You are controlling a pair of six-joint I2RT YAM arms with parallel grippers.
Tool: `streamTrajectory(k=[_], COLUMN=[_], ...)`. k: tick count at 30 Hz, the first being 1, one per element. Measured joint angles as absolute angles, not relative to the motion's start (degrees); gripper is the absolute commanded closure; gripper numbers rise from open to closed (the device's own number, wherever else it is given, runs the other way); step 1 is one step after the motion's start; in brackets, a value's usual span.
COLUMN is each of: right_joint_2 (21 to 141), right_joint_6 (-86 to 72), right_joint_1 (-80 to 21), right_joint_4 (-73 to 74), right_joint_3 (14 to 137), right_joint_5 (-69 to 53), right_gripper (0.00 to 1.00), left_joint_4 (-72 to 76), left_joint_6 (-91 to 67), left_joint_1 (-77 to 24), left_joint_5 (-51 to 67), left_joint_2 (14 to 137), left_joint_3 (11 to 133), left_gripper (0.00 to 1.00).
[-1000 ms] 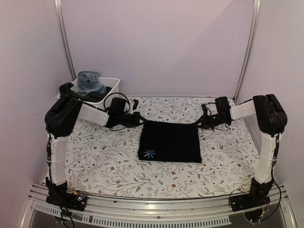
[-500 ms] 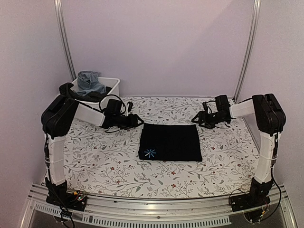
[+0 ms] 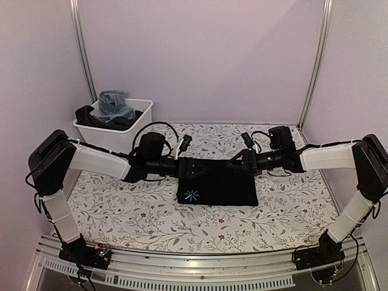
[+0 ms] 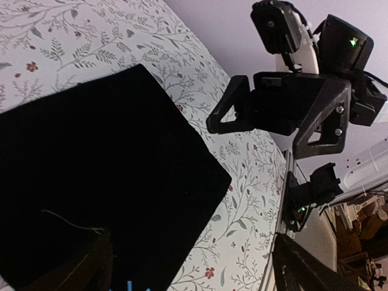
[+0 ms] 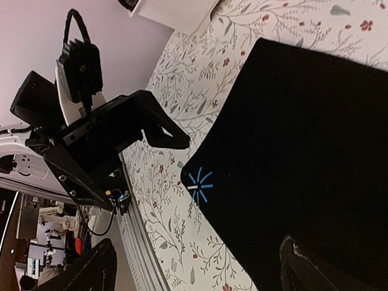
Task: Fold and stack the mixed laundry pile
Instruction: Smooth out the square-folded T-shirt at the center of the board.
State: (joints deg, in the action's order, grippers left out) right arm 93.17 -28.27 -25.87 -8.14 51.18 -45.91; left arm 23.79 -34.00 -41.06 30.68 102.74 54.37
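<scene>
Black cloth [image 3: 219,183]: folded flat.
Left gripper [image 3: 195,170]: released, empty, over cloth's far-left edge.
Right gripper [image 3: 236,165]: released, empty, over cloth's far-right edge.
Advice: raise both straight up; avoid snagging the fold.

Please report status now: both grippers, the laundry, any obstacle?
Left gripper open, right gripper open, both empty. Folded black garment flat on table, below them. Nothing in the way.

At the far left corner of my floral-patterned surface [image 3: 151,212] I see a white bin [image 3: 140,121] standing just beside a metal post [image 3: 83,54], a second post [image 3: 316,60] at the far right, pale walls [image 3: 200,54] behind, and a ridged metal rail [image 3: 200,267] along the near edge.
</scene>
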Motion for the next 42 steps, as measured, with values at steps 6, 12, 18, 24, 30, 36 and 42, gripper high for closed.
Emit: streamTrajectory(k=[6,12,18,24,30,36,42], right_joint_2=[98.35,106.87,106.3,100.31,99.81,110.02,119.81], right_joint_6=[-39.42,-46.11,-48.07,-47.77,-45.47,-43.64,-42.22], right_joint_1=[-31.16,-29.85,-26.68,-24.27,-22.63,-21.19,-18.31], right_joint_4=[-21.85,-32.95,-40.49,-35.46,-29.34,-29.41,-27.03], right_joint_3=[42.37,38.15,32.49,30.81,42.72,54.63,57.82], right_joint_5=[-50.09,-52.34,-54.78,-54.52,-54.39,-55.09,-54.98], right_gripper=[0.08,0.07,0.07,0.07,0.08,0.09,0.11], left_joint_4=[32.18,41.47,48.88,39.75,29.78,29.26,30.79], left_joint_6=[-40.66,-47.37,-51.37,-49.01,-43.4,-40.69,-40.25], left_joint_1=[-44.97,-44.64,-41.8,-40.58,-39.38,-35.73,-31.99], left_joint_5=[34.59,34.74,33.58,31.73,30.48,31.11,32.47], left_joint_2=[109.14,114.26,110.89,105.56,106.3,114.87,124.79], left_joint_3=[53.01,46.74,37.71,37.71,51.31,64.03,65.73], left_gripper=[0.0,0.0,0.0,0.0,0.0,0.0,0.0])
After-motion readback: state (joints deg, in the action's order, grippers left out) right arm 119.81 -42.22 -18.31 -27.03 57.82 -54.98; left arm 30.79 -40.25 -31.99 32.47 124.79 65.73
